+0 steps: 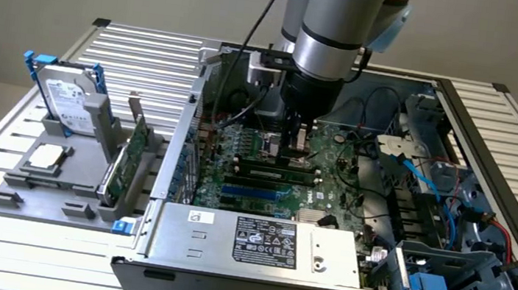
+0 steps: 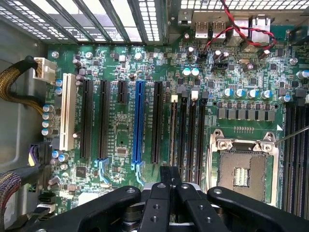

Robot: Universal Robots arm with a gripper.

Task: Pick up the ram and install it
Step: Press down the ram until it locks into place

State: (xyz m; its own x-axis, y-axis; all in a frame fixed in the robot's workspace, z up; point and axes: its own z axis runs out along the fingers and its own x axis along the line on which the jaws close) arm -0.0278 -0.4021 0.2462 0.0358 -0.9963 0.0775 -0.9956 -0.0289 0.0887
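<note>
The ram (image 1: 276, 169) is a long dark-green stick standing on edge in a black slot of the motherboard (image 1: 264, 190), inside the open computer case. In the wrist view the ram (image 2: 173, 133) appears edge-on, running from a white slot latch down to my fingertips. My gripper (image 1: 294, 148) reaches straight down into the case, right over the ram's middle. Its black fingers (image 2: 159, 203) are pressed together with nothing between them, and the gripper (image 2: 170, 175) tip sits at the ram's top edge. I cannot tell whether it touches the ram.
Empty black memory slots (image 2: 195, 135) lie beside the ram, next to the open CPU socket (image 2: 244, 171). Blue and black expansion slots (image 2: 139, 121) are nearby. A grey holder (image 1: 46, 186) at the exterior view's left carries a hard drive (image 1: 66, 101), a silver CPU (image 1: 45, 157) and a green expansion card (image 1: 128, 166). The power supply (image 1: 257, 241) fills the case front.
</note>
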